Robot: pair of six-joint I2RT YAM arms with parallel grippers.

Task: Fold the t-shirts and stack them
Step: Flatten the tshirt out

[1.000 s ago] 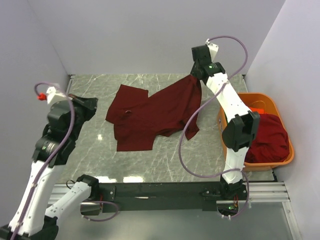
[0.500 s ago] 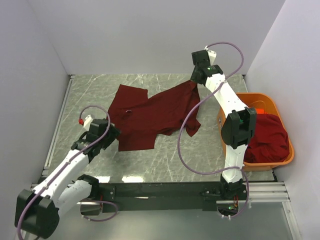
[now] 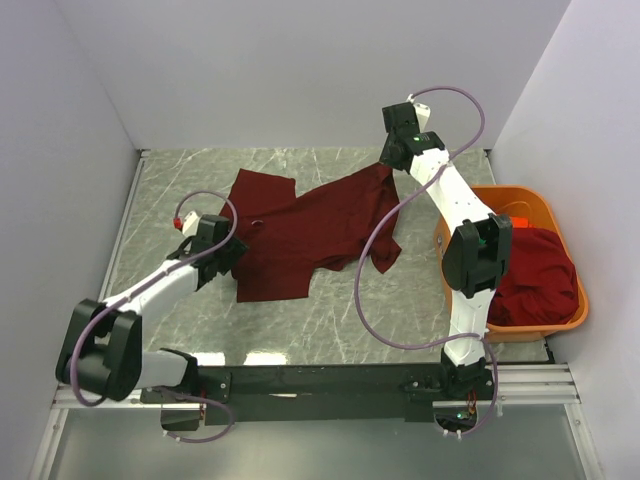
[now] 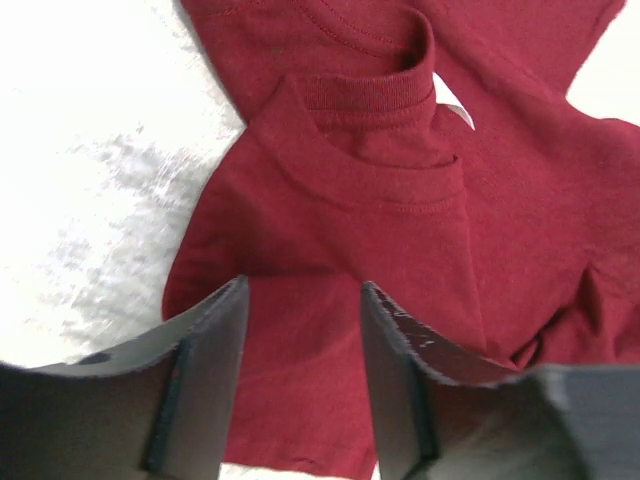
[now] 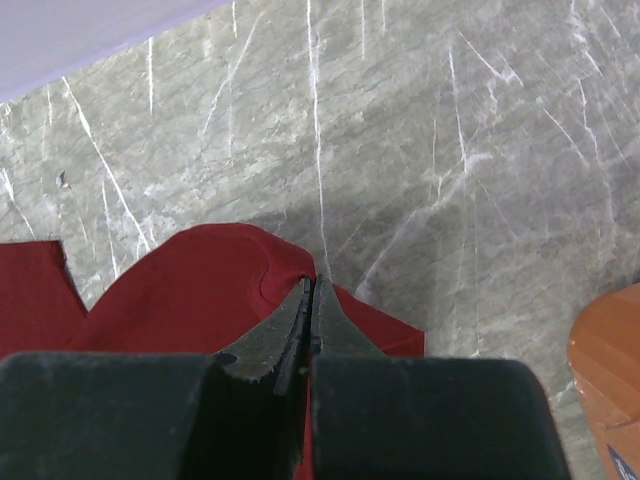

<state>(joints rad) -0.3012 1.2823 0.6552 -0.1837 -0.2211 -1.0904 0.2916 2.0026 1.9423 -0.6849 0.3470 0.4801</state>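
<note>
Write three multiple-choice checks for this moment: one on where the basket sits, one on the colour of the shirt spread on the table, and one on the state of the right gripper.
1. Where on the table is the orange basket?
A. far left corner
B. the middle
C. right side

2. What colour is the spread t-shirt?
A. dark maroon-red
B. green
C. white

3. How is the right gripper?
A. wide open over bare marble
B. shut on the spread t-shirt's edge
C. inside the basket

Answers:
1 C: the top view shows it against the right side.
2 A: the top and left wrist views both show maroon cloth.
3 B: the right wrist view shows its jaws closed with the cloth edge pinched between them.
</note>
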